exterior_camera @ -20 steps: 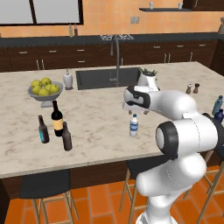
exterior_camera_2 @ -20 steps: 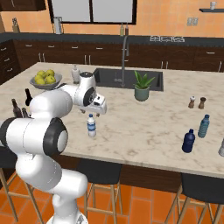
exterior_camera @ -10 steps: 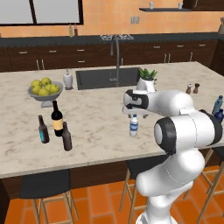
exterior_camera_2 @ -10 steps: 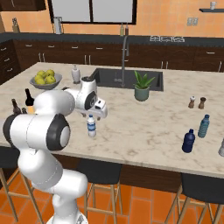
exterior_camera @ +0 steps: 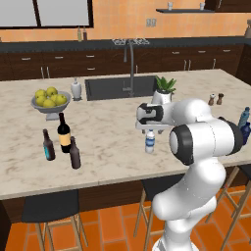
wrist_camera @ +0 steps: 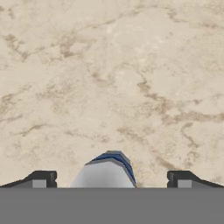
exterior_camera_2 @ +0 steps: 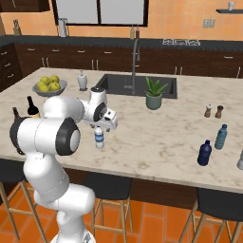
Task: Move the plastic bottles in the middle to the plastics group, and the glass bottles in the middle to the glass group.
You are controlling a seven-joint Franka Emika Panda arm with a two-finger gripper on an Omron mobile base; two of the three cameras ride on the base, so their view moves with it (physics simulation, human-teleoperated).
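Note:
The clear plastic bottle (exterior_camera: pixel 150 141) (exterior_camera_2: pixel 99 138) with a white cap and blue label stands mid-counter. My gripper (exterior_camera: pixel 148 128) (exterior_camera_2: pixel 101 126) hangs open right over it; in the hand view its top (wrist_camera: pixel 105 171) sits between my fingertips (wrist_camera: pixel 41 179), untouched. The navy plastic bottle (exterior_camera_2: pixel 204 153) stands at the right by the teal-blue bottle (exterior_camera_2: pixel 220 136) (exterior_camera: pixel 243 117) of the plastics group. At the left, the slender brown glass bottle (exterior_camera: pixel 74 153) stands beside the black wine bottle (exterior_camera: pixel 63 133) and the small teal-labelled brown bottle (exterior_camera: pixel 47 145).
A bowl of yellow-green fruit (exterior_camera: pixel 48 99) and a white dispenser (exterior_camera: pixel 76 89) sit at the back left. The sink (exterior_camera: pixel 115 87) with its tap, a potted plant (exterior_camera_2: pixel 154 93) and two shakers (exterior_camera_2: pixel 213 111) lie behind. Stools stand under the counter's near edge.
The hand has come down a little toward the clear bottle's cap, jaws still wide. The bottles have not moved.

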